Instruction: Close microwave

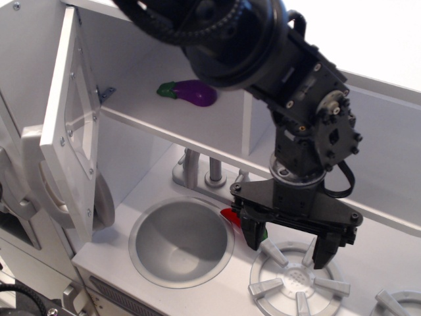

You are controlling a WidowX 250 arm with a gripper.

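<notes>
I see the microwave (69, 125) door swung wide open, an eggplant (191, 92) inside. My gripper (288, 247) hangs spread and empty over the burner (296, 283), beside the sink (181, 242).

Arm: I see it reaching in from the top, wrist pointing down.
Gripper (288, 245): fingers spread, holding nothing.

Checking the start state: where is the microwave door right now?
The microwave door stands swung open at the left of the view, left of the shelf holding the purple eggplant and above-left of the round sink; the tool hangs apart, over the burner.
</notes>
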